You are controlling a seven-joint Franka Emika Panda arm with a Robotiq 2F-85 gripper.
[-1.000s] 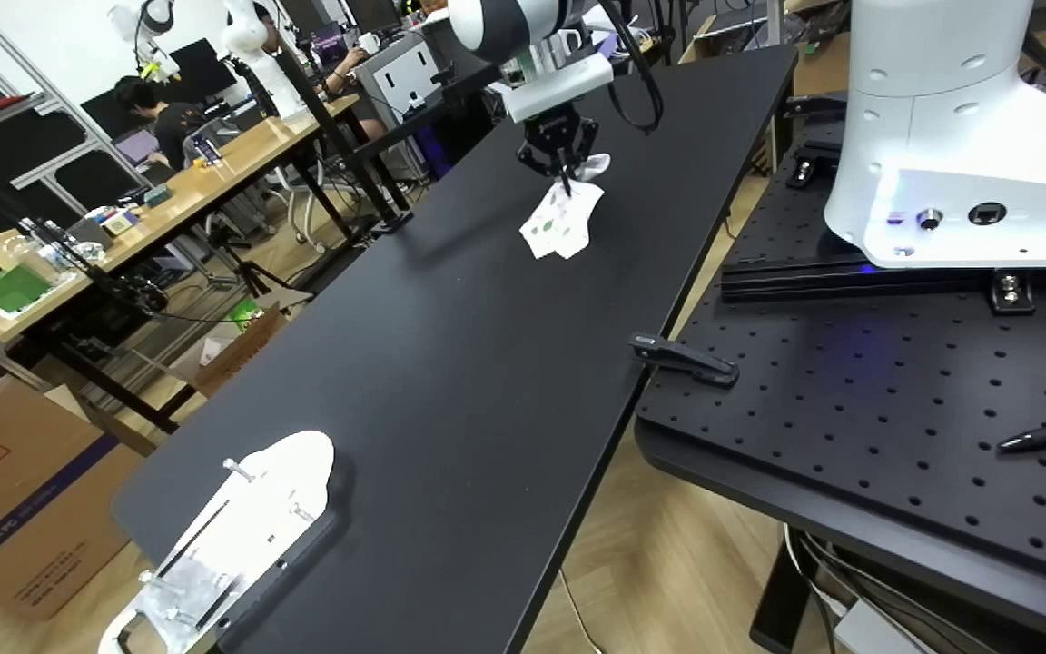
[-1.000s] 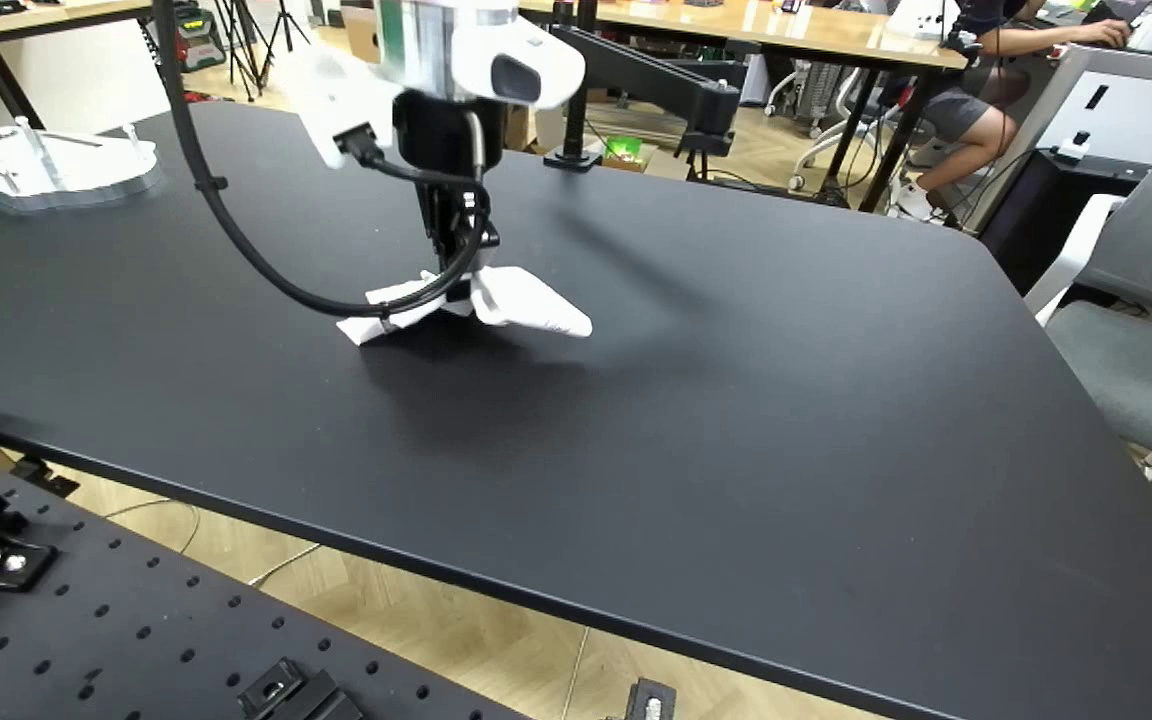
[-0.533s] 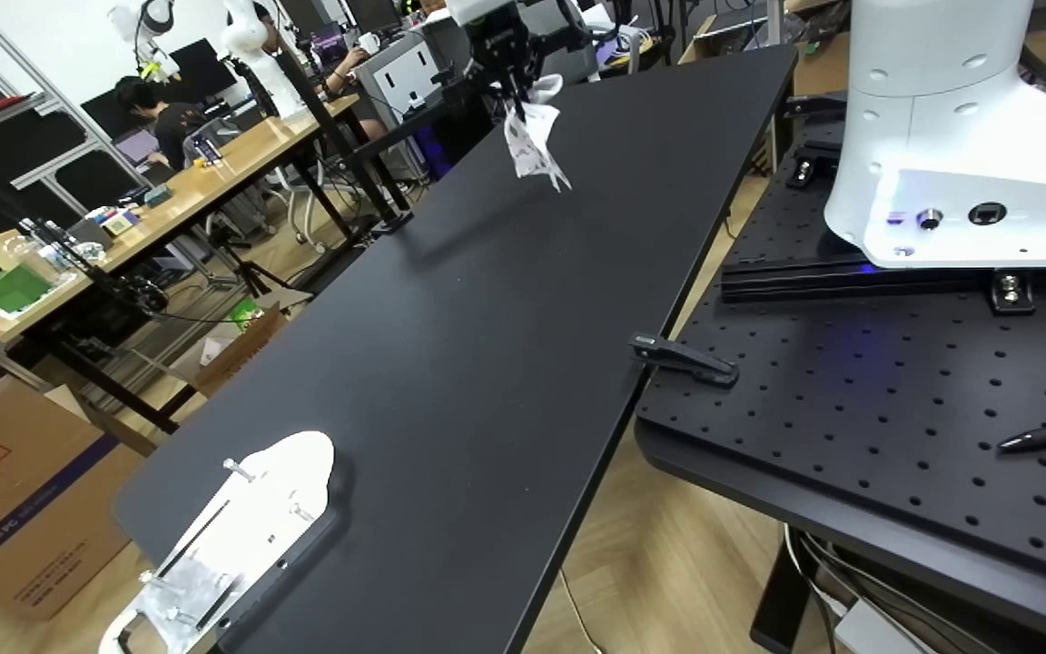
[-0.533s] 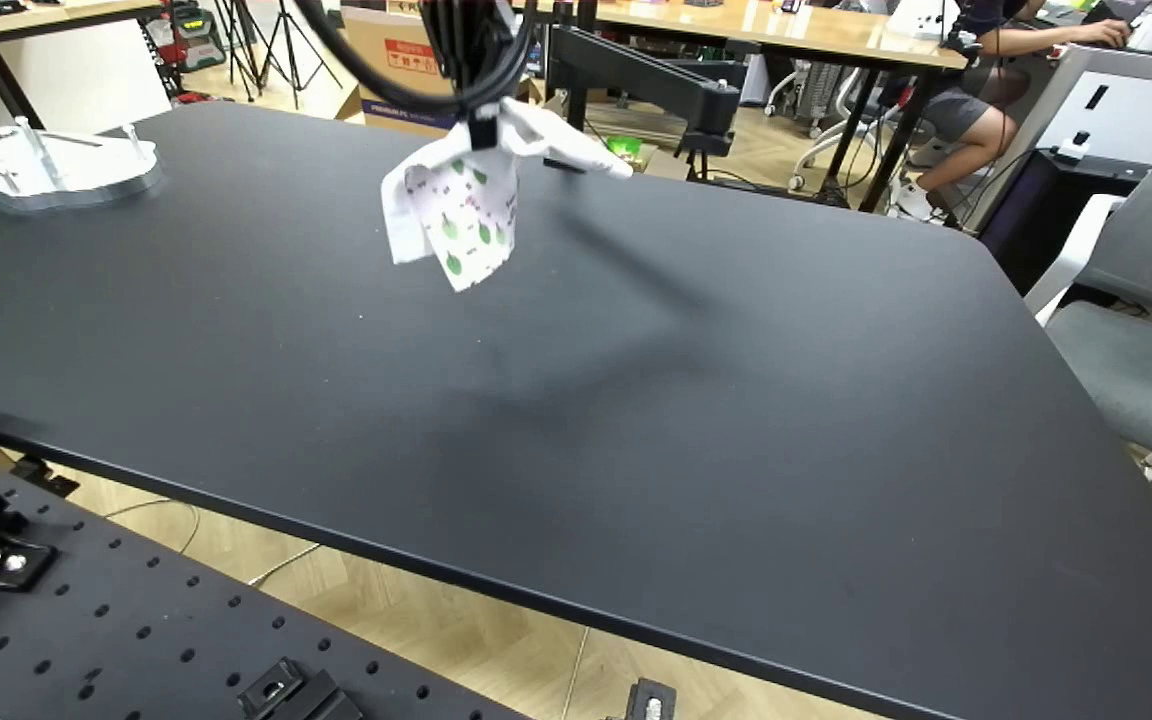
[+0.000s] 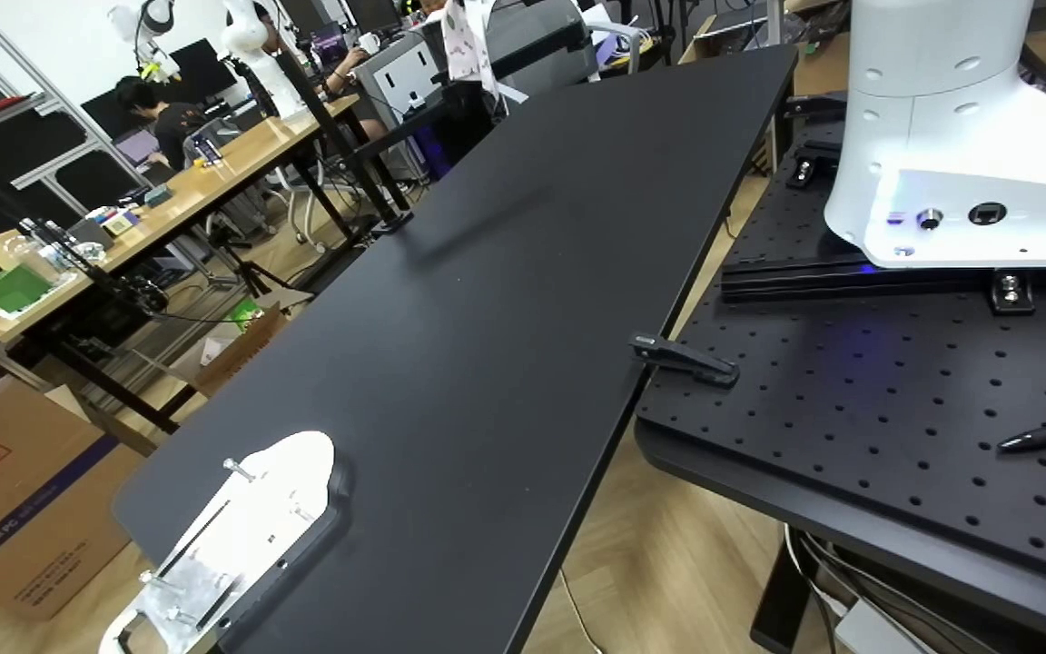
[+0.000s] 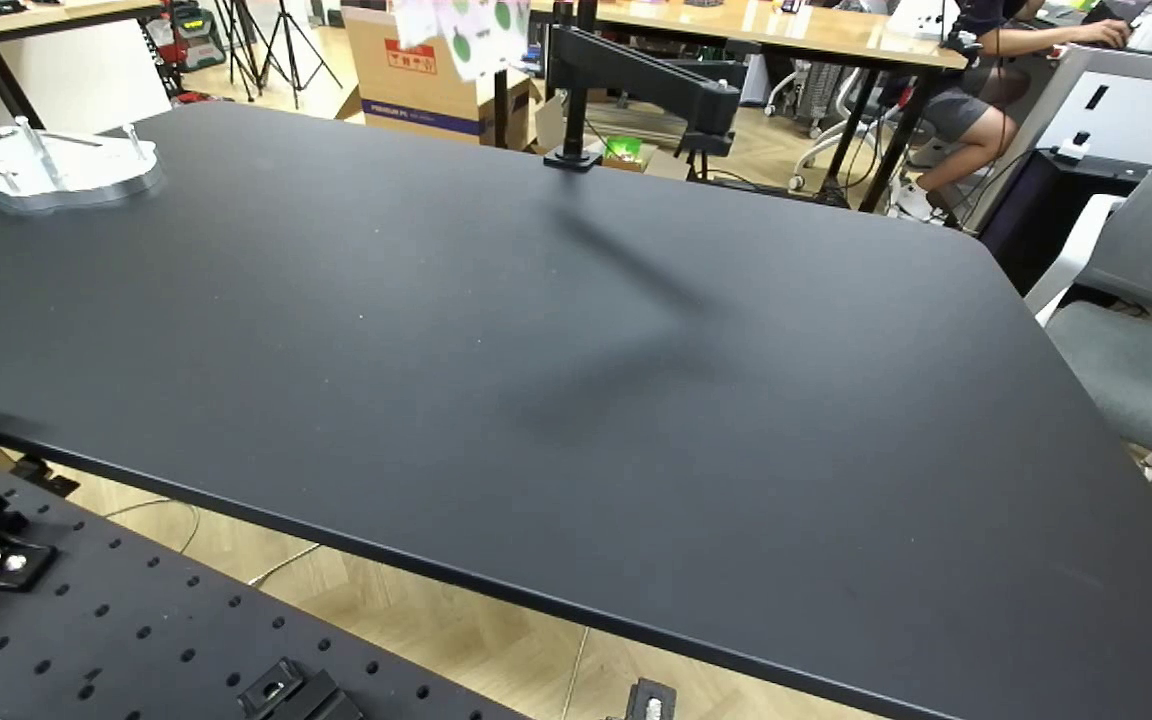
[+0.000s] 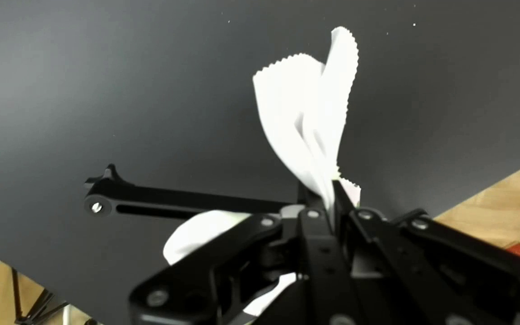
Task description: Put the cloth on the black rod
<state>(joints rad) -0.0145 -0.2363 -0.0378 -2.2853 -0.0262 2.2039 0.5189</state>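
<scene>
Cloth [image 7: 287, 90], long axis: up the wrist view from the gripper [image 7: 324, 194], fanning wider away from it; near upright along the hanging fold [image 5: 467, 44] in an exterior view, narrowing downward.
Cloth, smaller lobe [image 7: 199, 234]: toward the lower left of the wrist view.
Cloth, place: in the gripper, clear of the black tabletop [image 6: 576, 500]; cut by the top edge of both exterior views.
Gripper: pinching a gathered neck of cloth.
Black rod [image 6: 641, 78]: sideways out from a post [image 6: 576, 110], to the right of the cloth in an exterior view; partly covered by the gripper in the wrist view; contact with cloth, cannot tell.
Carton [image 5: 60, 545]: on the floor beyond the tabletop edge, marked PREMIUM PC; contents, cannot tell.
Open box [image 5: 246, 352]: on the floor, green packet [image 5: 244, 313] showing inside.
Cloth, look: white, zigzag-cut edges, creased near the grip; green leaves and small pinkish marks on the printed side [image 6: 471, 30].
</scene>
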